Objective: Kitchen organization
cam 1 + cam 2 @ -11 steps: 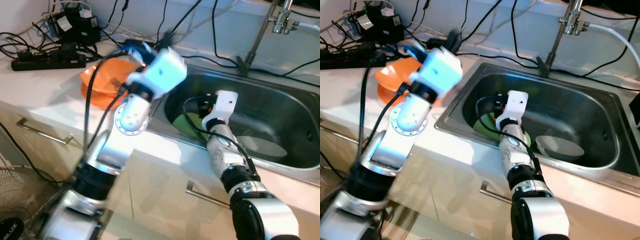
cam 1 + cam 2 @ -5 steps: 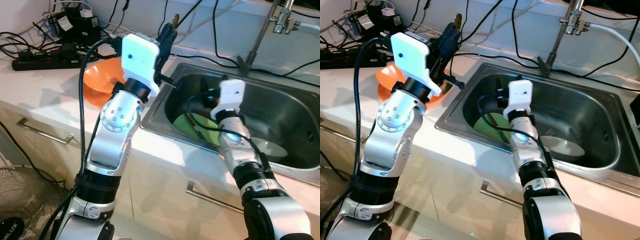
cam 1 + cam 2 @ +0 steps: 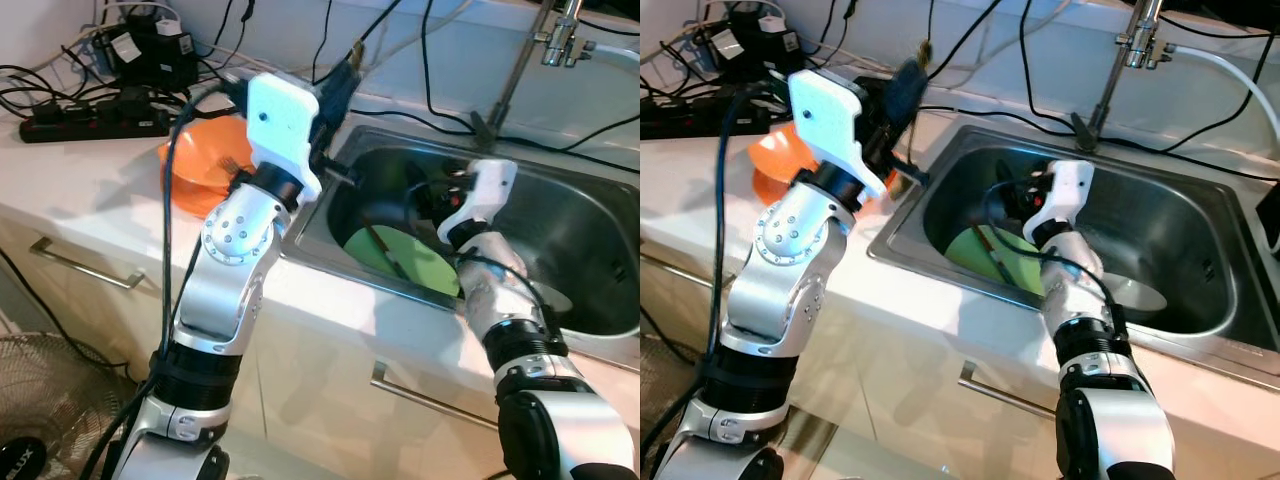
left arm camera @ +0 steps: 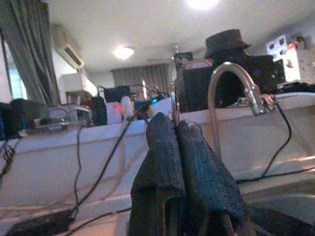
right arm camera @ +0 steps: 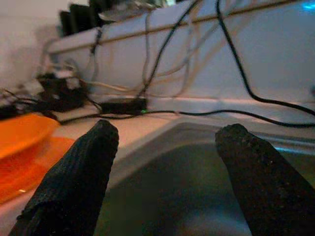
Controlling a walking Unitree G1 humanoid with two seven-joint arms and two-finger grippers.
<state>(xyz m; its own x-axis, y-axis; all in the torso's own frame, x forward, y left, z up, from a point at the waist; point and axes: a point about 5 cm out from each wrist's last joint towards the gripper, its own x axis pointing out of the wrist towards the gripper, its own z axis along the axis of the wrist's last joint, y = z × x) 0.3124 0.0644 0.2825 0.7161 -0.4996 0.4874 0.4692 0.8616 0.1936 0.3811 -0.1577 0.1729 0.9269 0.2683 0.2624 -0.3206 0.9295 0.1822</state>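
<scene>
My left gripper [image 3: 345, 72] is raised above the counter by the sink's [image 3: 600, 215] left corner. In the left wrist view its fingers [image 4: 165, 142] are pressed together on a thin metal utensil [image 4: 173, 104] that sticks out past the tips. My right gripper [image 3: 428, 196] reaches into the sink above a green plate [image 3: 410, 262]. The right wrist view shows its two fingers [image 5: 81, 167] wide apart with nothing between them. A thin dark stick [image 3: 385, 252] lies across the green plate. A pale bowl [image 3: 1132, 294] rests on the sink floor to the plate's right.
Orange bowls [image 3: 195, 170] sit on the counter left of the sink, under my left arm. A power strip [image 3: 95, 122] and many cables lie behind them. The tap [image 3: 520, 70] stands at the sink's back. A fan [image 3: 45, 395] is on the floor at the lower left.
My left gripper has turned and is still moving with the utensil. My right wrist has shifted rightwards across the sink, uncovering more of the green plate.
</scene>
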